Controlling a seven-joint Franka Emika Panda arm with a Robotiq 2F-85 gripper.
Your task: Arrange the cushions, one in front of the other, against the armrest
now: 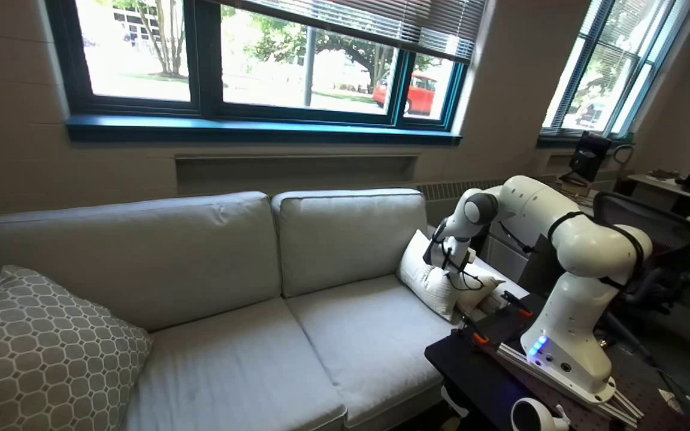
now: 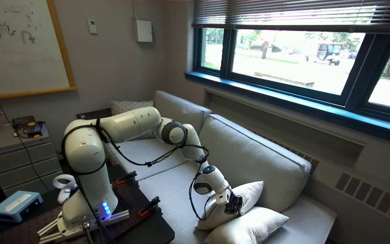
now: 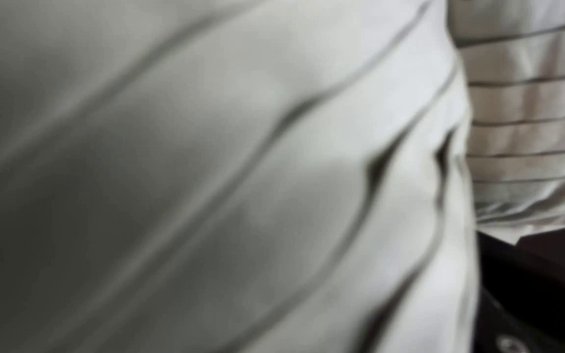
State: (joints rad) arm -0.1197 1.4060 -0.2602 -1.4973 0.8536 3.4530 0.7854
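Two cream-white cushions lean together at the sofa's armrest (image 2: 311,217). In the exterior views, the inner cushion (image 1: 426,278) (image 2: 252,192) stands tilted, and the outer cushion (image 1: 478,288) (image 2: 249,226) lies beside it on the armrest side. My gripper (image 1: 441,257) (image 2: 234,205) points down at the inner cushion's upper part, between the two cushions. In the wrist view, blurred pleated cushion fabric (image 3: 214,171) fills most of the picture. Another pleated cream surface (image 3: 527,103) shows at its right edge. The fabric hides my fingertips, so I cannot tell whether they are shut on it.
The sofa's seat (image 1: 369,323) extends away from the cushions, with back cushions (image 1: 351,239) behind. A grey lattice pillow (image 1: 45,353) sits at the far end. The black robot table (image 1: 465,365) with orange-black clamps (image 1: 474,332) stands close to the sofa front.
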